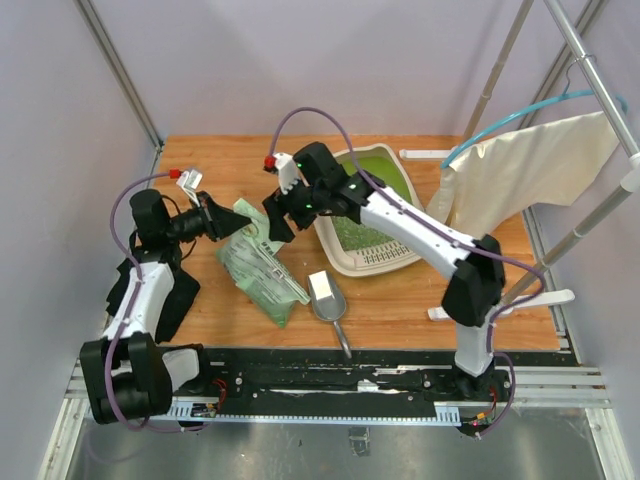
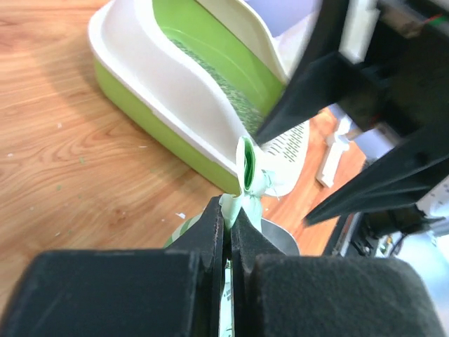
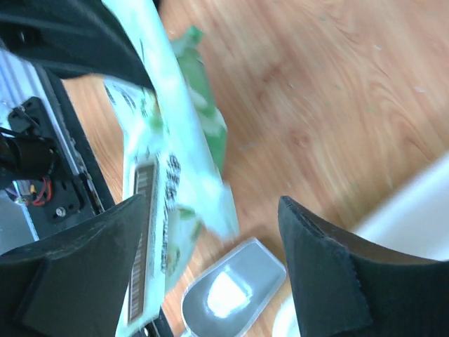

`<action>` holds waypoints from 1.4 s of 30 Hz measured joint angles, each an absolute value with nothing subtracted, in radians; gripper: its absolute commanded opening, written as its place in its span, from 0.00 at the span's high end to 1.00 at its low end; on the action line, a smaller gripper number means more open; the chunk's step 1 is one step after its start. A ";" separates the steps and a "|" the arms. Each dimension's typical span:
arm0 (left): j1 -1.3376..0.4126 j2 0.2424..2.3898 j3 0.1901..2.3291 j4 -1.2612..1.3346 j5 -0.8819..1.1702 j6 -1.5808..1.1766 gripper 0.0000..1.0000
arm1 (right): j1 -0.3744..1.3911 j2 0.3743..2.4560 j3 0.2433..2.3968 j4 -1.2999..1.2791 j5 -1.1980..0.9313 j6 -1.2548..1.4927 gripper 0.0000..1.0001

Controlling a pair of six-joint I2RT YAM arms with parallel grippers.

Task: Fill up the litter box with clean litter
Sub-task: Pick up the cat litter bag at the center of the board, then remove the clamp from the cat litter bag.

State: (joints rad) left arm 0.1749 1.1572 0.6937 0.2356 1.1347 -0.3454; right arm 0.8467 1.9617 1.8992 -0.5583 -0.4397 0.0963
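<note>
Now my left gripper (image 2: 226,214) is pressed together on a twisted corner at the top of the bag (image 1: 262,270). The wrist view shows the two dark fingers (image 2: 210,232) shut flat, with pale green plastic pinched between them and a small knot of it poking out past the tips. From above, the bag slants from that pinch towards the near edge of the table (image 1: 400,305). I cannot tell whether its lower end rests on the wood or hangs just off it.

My right gripper (image 3: 210,203) is spread wide just beside the bag's top, close to my left fingers. In its wrist view the bag's printed side runs past the left-hand finger and partly into the gap, blurred, and neither pad seems to touch it.

The box (image 1: 372,264) sits on the table to the right of the bag, partly hidden under my right arm. Its cream rim is upright, its inside is bright green, and there is a perforated ledge at its near end. A speckled layer of litter (image 1: 352,232) lies across its floor.

The scoop (image 1: 328,296) lies flat on the wood between the bag and the box, just beside the bag's lower corner. Its bowl faces up and its handle points at my bases.

A cream cloth (image 1: 530,170) hangs from the rail at far right, its left edge right beside the box.
</note>
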 measured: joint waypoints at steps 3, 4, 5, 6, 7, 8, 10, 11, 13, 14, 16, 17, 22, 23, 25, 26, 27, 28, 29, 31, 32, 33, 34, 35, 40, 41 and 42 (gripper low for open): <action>0.174 1.080 0.691 0.137 1.056 -0.318 0.99 | 0.847 1.813 1.788 -0.559 -0.336 0.093 0.23; 0.174 1.054 0.690 0.105 1.029 -0.309 0.99 | 0.847 1.758 1.748 -0.551 -0.305 0.093 0.24; 0.174 1.034 0.690 0.076 1.003 -0.300 1.00 | 0.852 1.696 1.705 -0.543 -0.279 0.093 0.25; 0.174 1.018 0.690 0.052 0.979 -0.294 1.00 | 0.860 1.653 1.676 -0.537 -0.260 0.093 0.25; 0.174 0.997 0.690 0.019 0.943 -0.288 1.00 | 0.875 1.612 1.646 -0.527 -0.246 0.092 0.25; 0.174 0.982 0.689 -0.003 0.915 -0.287 0.99 | 0.902 1.575 1.620 -0.519 -0.227 0.088 0.25; 0.175 0.953 0.678 -0.034 0.858 -0.290 0.99 | 0.965 1.543 1.589 -0.505 -0.195 0.075 0.23; 0.175 0.941 0.672 -0.041 0.837 -0.294 0.99 | 1.007 1.538 1.576 -0.498 -0.175 0.068 0.23; 0.175 0.905 0.649 -0.056 0.782 -0.304 0.99 | 1.082 1.546 1.552 -0.488 -0.143 0.049 0.21; 0.175 0.887 0.639 -0.060 0.762 -0.310 0.99 | 1.114 1.557 1.542 -0.486 -0.122 0.043 0.20; 0.175 0.847 0.620 -0.075 0.728 -0.323 0.99 | 1.160 1.585 1.528 -0.486 -0.081 0.028 0.16; 0.175 0.830 0.612 -0.084 0.716 -0.328 0.99 | 1.177 1.602 1.523 -0.488 -0.057 0.018 0.16; 0.175 0.754 0.573 -0.120 0.671 -0.355 0.99 | 1.195 1.668 1.521 -0.484 0.023 -0.018 0.21; 0.175 0.748 0.569 -0.125 0.666 -0.358 0.99 | 1.195 1.679 1.523 -0.484 0.032 -0.024 0.25; 0.175 0.742 0.564 -0.138 0.657 -0.364 1.00 | 1.195 1.703 1.530 -0.486 0.042 -0.033 0.31; 0.175 0.741 0.564 -0.142 0.653 -0.365 1.00 | 1.195 1.714 1.533 -0.487 0.047 -0.037 0.33; 0.175 0.741 0.564 -0.146 0.650 -0.366 1.00 | 1.195 1.722 1.536 -0.488 0.049 -0.039 0.35; 0.175 0.741 0.564 -0.150 0.647 -0.367 0.99 | 1.195 1.729 1.539 -0.492 0.051 -0.043 0.41; 0.175 0.741 0.564 -0.153 0.644 -0.368 0.99 | 1.195 1.734 1.541 -0.492 0.052 -0.046 0.46; 0.175 0.741 0.564 -0.156 0.640 -0.368 0.99 | 1.195 1.734 1.542 -0.495 0.053 -0.055 0.52; 0.175 0.741 0.564 -0.157 0.637 -0.367 0.99 | 1.195 1.734 1.546 -0.496 0.053 -0.058 0.54; 0.175 0.741 0.564 -0.159 0.636 -0.367 0.99 | 1.195 1.734 1.548 -0.494 0.054 -0.061 0.56; 0.175 0.741 0.564 -0.160 0.634 -0.367 0.99 | 1.195 1.734 1.549 -0.495 0.055 -0.065 0.58; 0.175 0.741 0.564 -0.161 0.632 -0.367 1.00 | 1.195 1.734 1.550 -0.495 0.057 -0.069 0.61; 0.175 0.741 0.564 -0.164 0.629 -0.367 1.00 | 1.195 1.735 1.557 -0.496 0.071 -0.089 0.61; 0.175 0.741 0.564 -0.164 0.629 -0.367 1.00 | 1.195 1.736 1.560 -0.497 0.073 -0.092 0.56; 0.175 0.741 0.564 -0.164 0.629 -0.367 0.99 | 1.195 1.736 1.564 -0.497 0.076 -0.095 0.53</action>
State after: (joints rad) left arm 0.1753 0.7410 0.5636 -0.1638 0.6289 -0.3668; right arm 1.1954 1.7359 1.5639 -0.4969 0.0761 -0.0952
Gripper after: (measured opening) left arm 0.030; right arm 0.380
